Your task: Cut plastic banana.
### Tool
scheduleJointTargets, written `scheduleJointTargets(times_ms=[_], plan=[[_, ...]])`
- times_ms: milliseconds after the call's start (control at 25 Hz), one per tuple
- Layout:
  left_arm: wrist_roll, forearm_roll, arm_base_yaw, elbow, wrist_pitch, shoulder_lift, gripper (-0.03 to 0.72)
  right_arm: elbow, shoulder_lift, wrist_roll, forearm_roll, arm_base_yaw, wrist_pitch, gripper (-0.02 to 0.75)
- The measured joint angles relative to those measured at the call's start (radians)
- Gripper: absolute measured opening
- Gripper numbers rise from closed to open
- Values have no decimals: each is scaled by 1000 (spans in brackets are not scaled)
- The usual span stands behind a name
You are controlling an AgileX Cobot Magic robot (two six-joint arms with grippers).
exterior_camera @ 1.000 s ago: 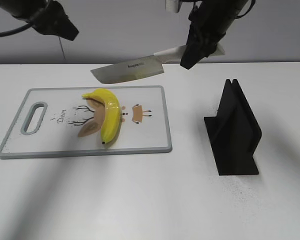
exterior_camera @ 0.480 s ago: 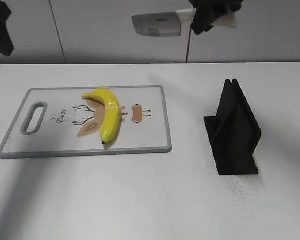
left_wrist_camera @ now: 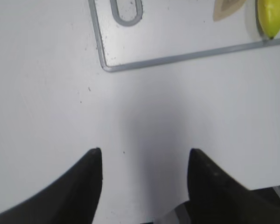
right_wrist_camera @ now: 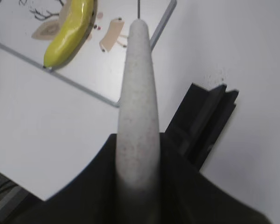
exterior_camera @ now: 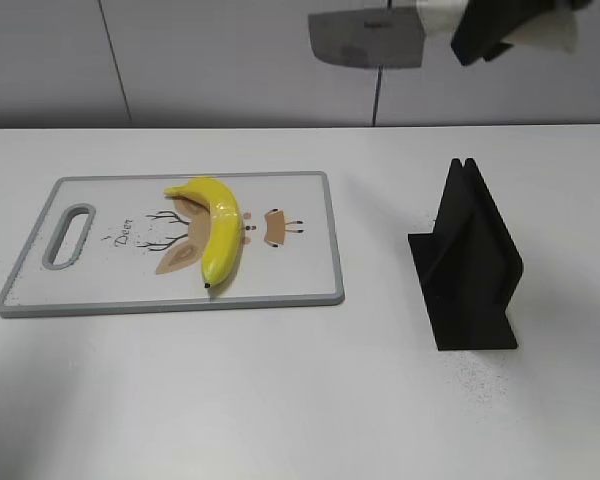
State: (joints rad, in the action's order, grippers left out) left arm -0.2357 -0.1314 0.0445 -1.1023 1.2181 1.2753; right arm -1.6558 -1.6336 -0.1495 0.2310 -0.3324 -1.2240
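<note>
The yellow plastic banana (exterior_camera: 217, 231) lies whole on the grey-rimmed cutting board (exterior_camera: 300, 270); its tip shows in the left wrist view (left_wrist_camera: 272, 16) and it shows in the right wrist view (right_wrist_camera: 69, 31). My right gripper (right_wrist_camera: 137, 144) is shut on the knife's pale speckled handle (right_wrist_camera: 137, 93), high at the top right of the exterior view, where the gripper (exterior_camera: 485, 30) holds the knife blade (exterior_camera: 368, 38) pointing left, well above the table and right of the board. My left gripper (left_wrist_camera: 144, 156) is open and empty, high above bare table near the board's handle corner (left_wrist_camera: 126, 9); it is out of the exterior view.
A black knife stand (exterior_camera: 467, 262) sits on the white table to the right of the board, also seen in the right wrist view (right_wrist_camera: 205, 116). The board has a deer print and a handle slot (exterior_camera: 68, 236) at its left end.
The right gripper has lifted the knife up and to the right, away from over the board. The left arm has left the exterior view. The banana has not moved.
</note>
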Motion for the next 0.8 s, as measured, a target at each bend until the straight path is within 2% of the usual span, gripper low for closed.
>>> scheduleJointTargets(times_ms=[440, 800], plan=[[0, 4, 0, 262, 3, -505, 562, 520, 425, 100, 0, 0, 158, 167], [0, 21, 0, 441, -29, -916, 562, 794, 698, 214, 0, 0, 303, 167]])
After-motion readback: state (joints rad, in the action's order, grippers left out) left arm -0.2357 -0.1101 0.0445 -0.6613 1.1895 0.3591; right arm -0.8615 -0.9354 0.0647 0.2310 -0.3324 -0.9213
